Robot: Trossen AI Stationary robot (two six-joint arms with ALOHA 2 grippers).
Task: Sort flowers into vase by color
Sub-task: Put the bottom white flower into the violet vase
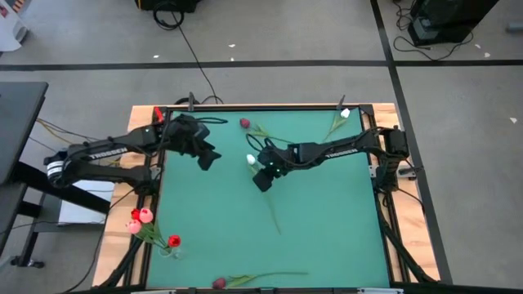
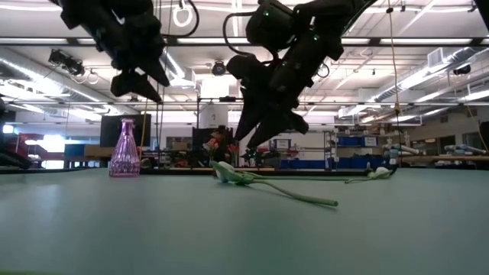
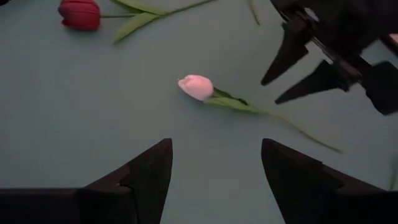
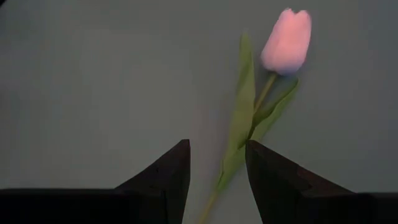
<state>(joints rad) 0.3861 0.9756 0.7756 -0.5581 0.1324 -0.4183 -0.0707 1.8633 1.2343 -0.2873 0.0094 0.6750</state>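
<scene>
Across the green table (image 1: 327, 237), most of the sorting looks undone: flowers lie scattered on the mat, a dark red tulip (image 1: 244, 123) near the far edge, a white tulip (image 1: 346, 113) at the far right corner, another dark red one (image 1: 219, 282) at the near edge. A cluster of pink and red tulips (image 1: 143, 219) stands at the near left, apparently already placed, though the high view only faintly shows their vase. The right gripper (image 1: 263, 175) hovers with jaws released over a pale tulip (image 1: 251, 160) at mid-table, holding nothing. The left gripper (image 1: 207, 156) hangs nearby, also spread and empty. Only the low view reveals a purple vase (image 2: 124, 149), seemingly empty, far back on the table. Only the right wrist view shows the pale tulip's stem (image 4: 233, 158) running down between the fingers (image 4: 165, 177), which judging by that alignment are poised for a pick.
</scene>
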